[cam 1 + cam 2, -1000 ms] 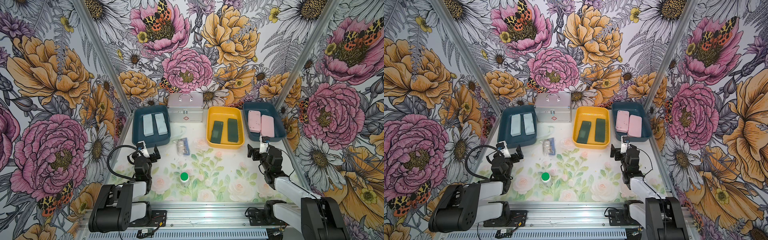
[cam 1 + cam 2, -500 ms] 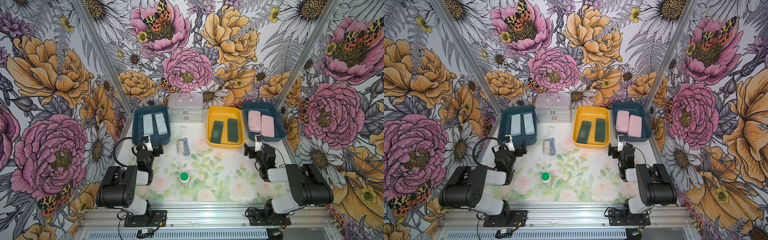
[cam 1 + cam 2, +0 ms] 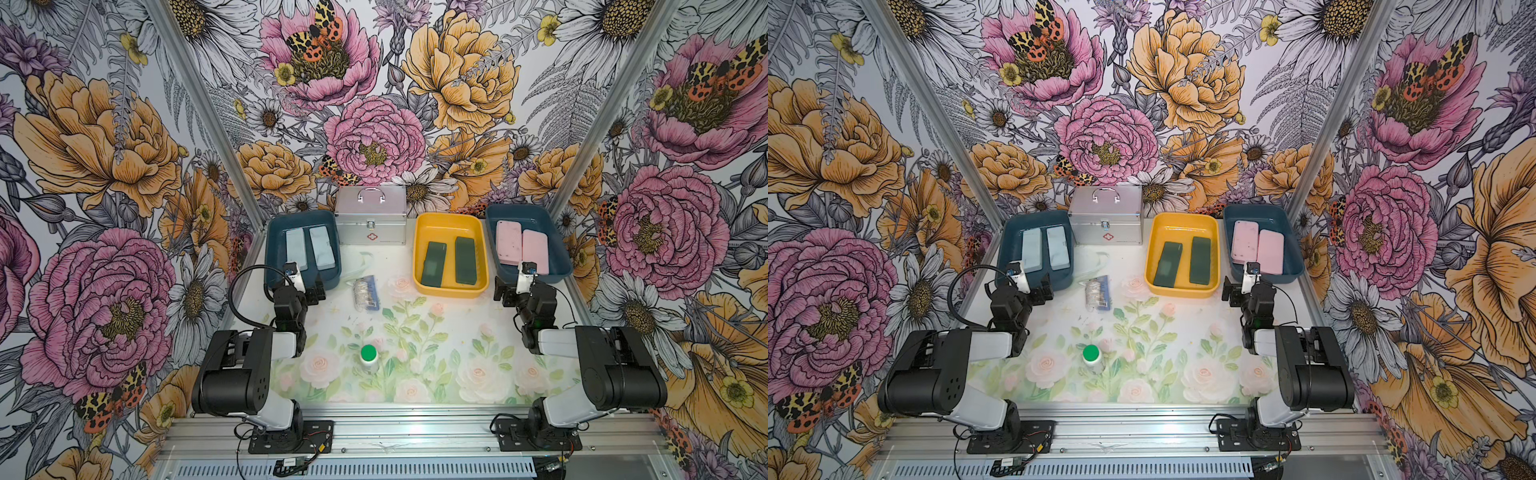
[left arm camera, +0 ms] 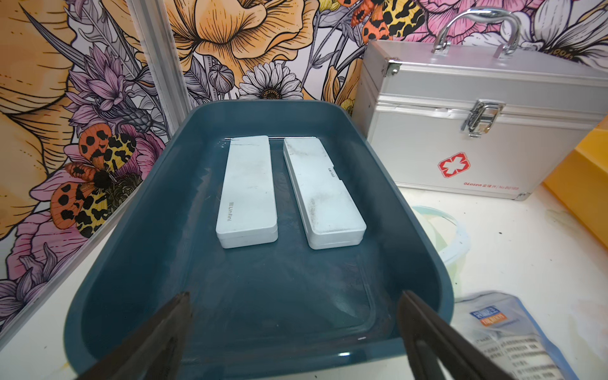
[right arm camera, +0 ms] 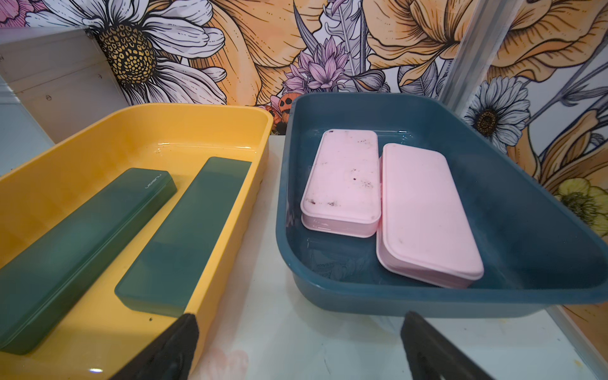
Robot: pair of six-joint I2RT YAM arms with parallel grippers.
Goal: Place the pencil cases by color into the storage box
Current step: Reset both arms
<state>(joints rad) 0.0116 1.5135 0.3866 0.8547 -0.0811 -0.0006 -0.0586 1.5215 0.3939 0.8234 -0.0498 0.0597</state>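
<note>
In both top views, at the far side: pale blue cases (image 3: 322,253) in the left box (image 3: 277,249), green cases (image 3: 465,261) in the yellow box (image 3: 449,232), pink cases (image 3: 509,243) in the right box (image 3: 548,232). The left wrist view shows my left gripper (image 4: 294,294) spread and empty, and the right wrist view shows my right gripper (image 5: 300,316) the same. The sorting looks finished to me, so I should draw back without catching a rim.

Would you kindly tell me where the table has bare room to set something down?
Widest bare patch: the table between the green-capped bottle and the right arm, in front of the yellow tray. A smaller one lies between the packet and that tray. The back row is crowded: blue trays, metal case and yellow tray nearly side by side.
</note>
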